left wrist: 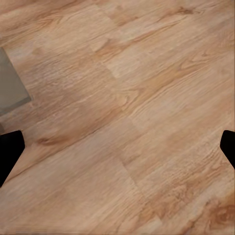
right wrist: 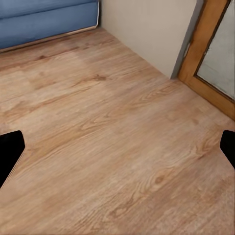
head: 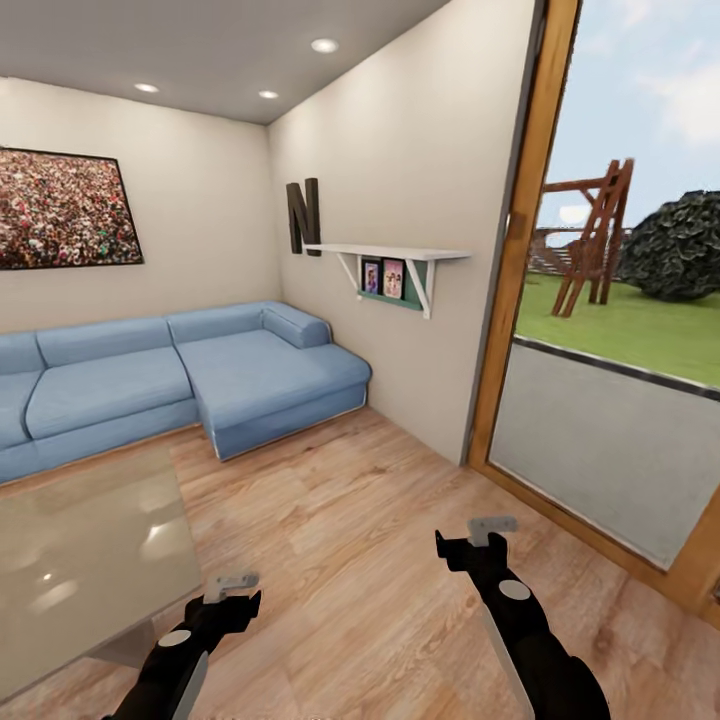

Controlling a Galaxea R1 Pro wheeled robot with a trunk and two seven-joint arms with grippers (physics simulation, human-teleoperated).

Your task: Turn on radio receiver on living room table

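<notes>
The low table (head: 90,560) with its glossy grey top fills the lower left of the head view, and a grey corner of the table (left wrist: 11,83) shows in the left wrist view. No radio receiver is in view on the part of the top that shows. My left gripper (head: 232,585) hangs just past the table's right edge, over the wood floor. It is open, its dark fingertips (left wrist: 9,152) far apart with only floor between them. My right gripper (head: 490,530) is also open over bare floor, with its fingertips (right wrist: 10,154) wide apart.
A blue L-shaped sofa (head: 200,375) runs along the back wall under a framed crowd picture (head: 65,210). A white wall shelf (head: 395,262) hangs on the right wall. A wood-framed glass door (head: 520,250) stands at the right. Wood floor (head: 350,520) lies between table and door.
</notes>
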